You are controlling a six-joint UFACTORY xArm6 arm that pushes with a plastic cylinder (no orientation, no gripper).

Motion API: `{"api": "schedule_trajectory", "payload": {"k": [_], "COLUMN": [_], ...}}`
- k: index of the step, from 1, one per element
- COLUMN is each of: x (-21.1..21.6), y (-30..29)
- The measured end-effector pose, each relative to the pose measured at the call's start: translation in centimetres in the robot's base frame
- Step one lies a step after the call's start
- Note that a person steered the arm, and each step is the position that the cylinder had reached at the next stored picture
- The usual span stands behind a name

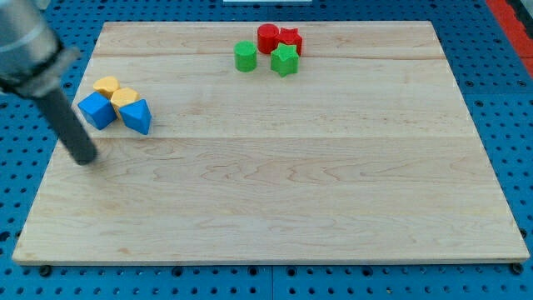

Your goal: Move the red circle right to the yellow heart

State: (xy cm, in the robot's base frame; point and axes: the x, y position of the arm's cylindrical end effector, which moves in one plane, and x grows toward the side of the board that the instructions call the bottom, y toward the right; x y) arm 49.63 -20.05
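Red circle (267, 37) on wooden board (275, 192), blue pegboard (50, 25) around.

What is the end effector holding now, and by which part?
Nothing is held. The end effector is a bare rod; my tip rests on the board, apart from all blocks, below and left of the blue cube.

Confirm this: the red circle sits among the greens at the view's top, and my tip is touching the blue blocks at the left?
Not quite. In the camera view my tip stands clear of the blue blocks, below and left of them. The red circle is at the top as you say.
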Motion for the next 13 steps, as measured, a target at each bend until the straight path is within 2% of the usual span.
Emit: {"api": "schedule_trajectory", "payload": {"k": [1, 2, 3, 4, 5, 6, 7, 8, 9, 10, 11, 13], "x": [2.3, -2.1, -13.8, -21.9, -24.2, -24.2, -29.2, -30.2, -30.0, -26.2, -22.3, -24.6], "y": [9.6, 20.3, 24.3, 28.8, 25.6, 20.7, 26.2, 19.5, 13.2, 13.2, 10.2, 11.5]}}
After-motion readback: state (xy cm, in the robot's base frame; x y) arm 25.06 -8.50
